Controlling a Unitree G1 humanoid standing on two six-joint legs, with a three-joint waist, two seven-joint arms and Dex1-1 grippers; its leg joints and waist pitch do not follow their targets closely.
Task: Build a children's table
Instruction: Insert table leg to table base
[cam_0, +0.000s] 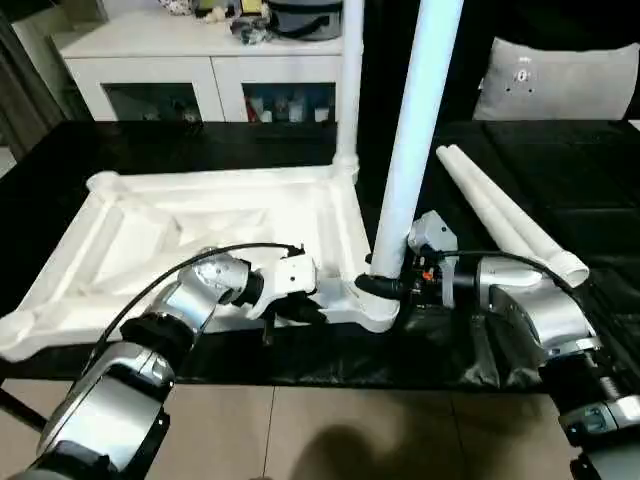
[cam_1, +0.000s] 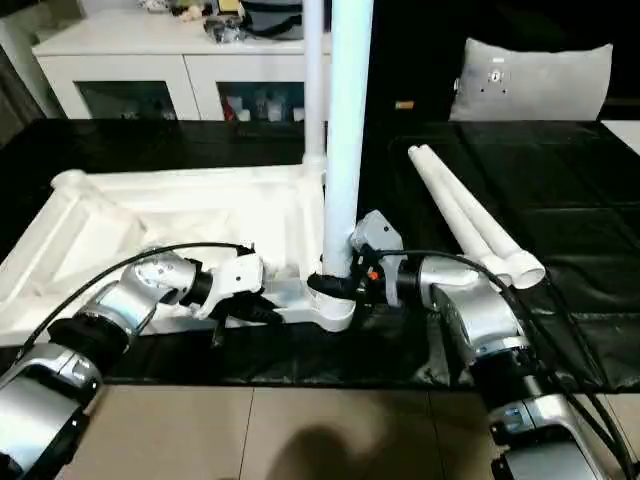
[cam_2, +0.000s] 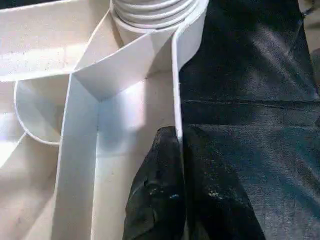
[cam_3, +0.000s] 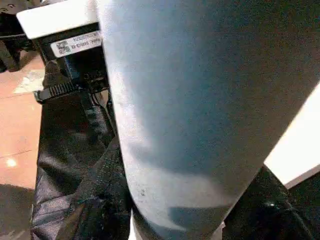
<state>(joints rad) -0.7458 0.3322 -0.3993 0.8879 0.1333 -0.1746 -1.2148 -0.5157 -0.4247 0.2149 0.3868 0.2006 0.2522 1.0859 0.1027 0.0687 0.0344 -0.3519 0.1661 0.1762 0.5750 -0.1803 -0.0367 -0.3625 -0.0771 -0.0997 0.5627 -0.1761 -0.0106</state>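
The white table top (cam_0: 200, 215) lies upside down on black cloth, ribbed underside up. One leg (cam_0: 350, 80) stands upright in the far right corner socket. A second leg (cam_0: 415, 130) stands in the near right corner socket (cam_0: 375, 308), and my right gripper (cam_0: 387, 287) is shut around its base; in the right wrist view this leg (cam_3: 200, 100) sits between the black fingers (cam_3: 90, 210). My left gripper (cam_0: 298, 308) is shut on the top's near rim (cam_2: 176, 90), one finger (cam_2: 160, 190) on each side of the thin wall. Two more legs (cam_0: 510, 220) lie side by side to the right.
A white cabinet with glass doors (cam_0: 200, 60) stands behind the work, with clutter on top. A grey cushion (cam_0: 560, 80) leans at the back right. The black cloth (cam_0: 560, 160) covers the surface; tan floor (cam_0: 330, 430) shows at the near edge.
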